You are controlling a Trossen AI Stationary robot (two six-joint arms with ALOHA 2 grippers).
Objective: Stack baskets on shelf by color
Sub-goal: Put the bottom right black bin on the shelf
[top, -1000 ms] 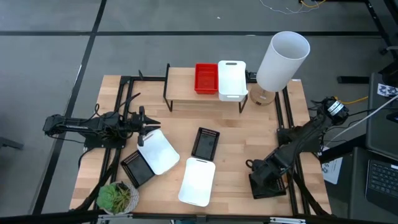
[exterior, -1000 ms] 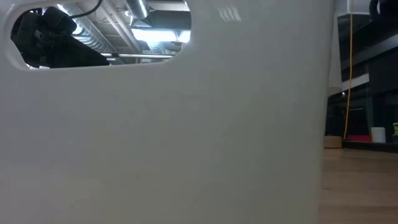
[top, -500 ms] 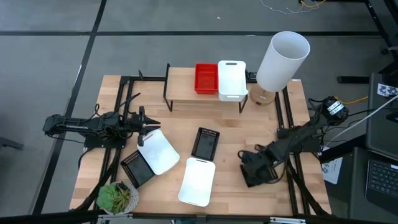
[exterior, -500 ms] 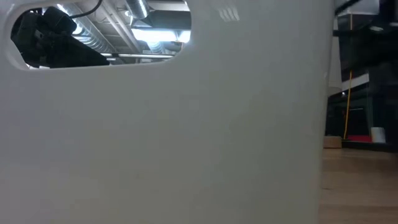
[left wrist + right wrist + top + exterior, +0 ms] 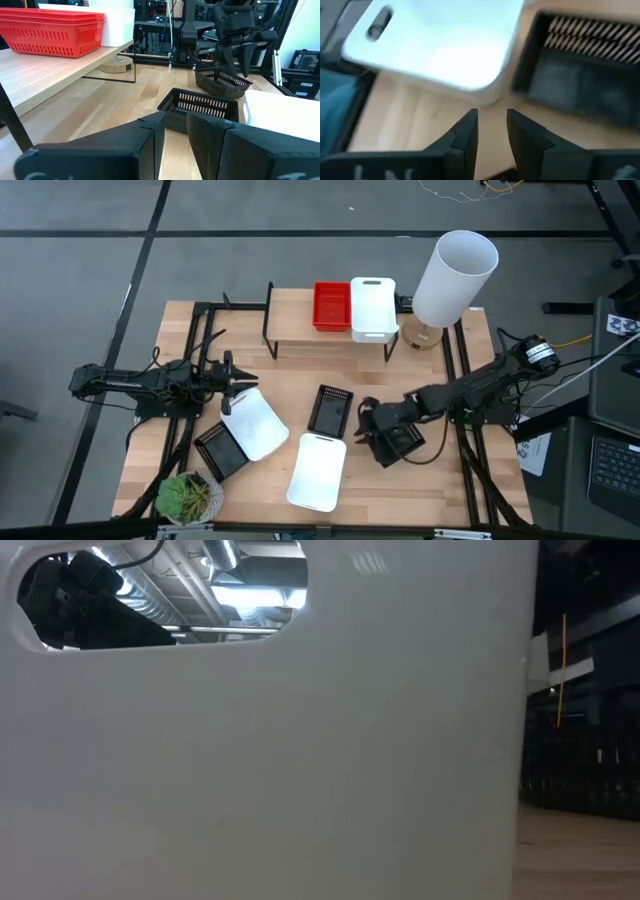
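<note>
Your left gripper (image 5: 238, 385) waits at the table's (image 5: 300, 370) left edge, fingers slightly apart and empty, just beside a white basket (image 5: 253, 423) that lies against a black basket (image 5: 219, 450). At centre sits another black basket (image 5: 331, 410), with a second white basket (image 5: 317, 471) nearer the front. Your right gripper (image 5: 366, 423) hangs just beside that central black basket, fingers slightly parted, clamping another black basket. On the shelf (image 5: 290, 320) behind, a red basket (image 5: 331, 306) and a white one (image 5: 372, 307) stand side by side.

Shelf (image 5: 300, 320): red basket (image 5: 331, 307) and white basket (image 5: 372, 307) side by side on it. Worktop: black basket (image 5: 330, 410) mid-table, another (image 5: 220, 450) beside two overturned white baskets (image 5: 253, 423) (image 5: 317, 471).
</note>
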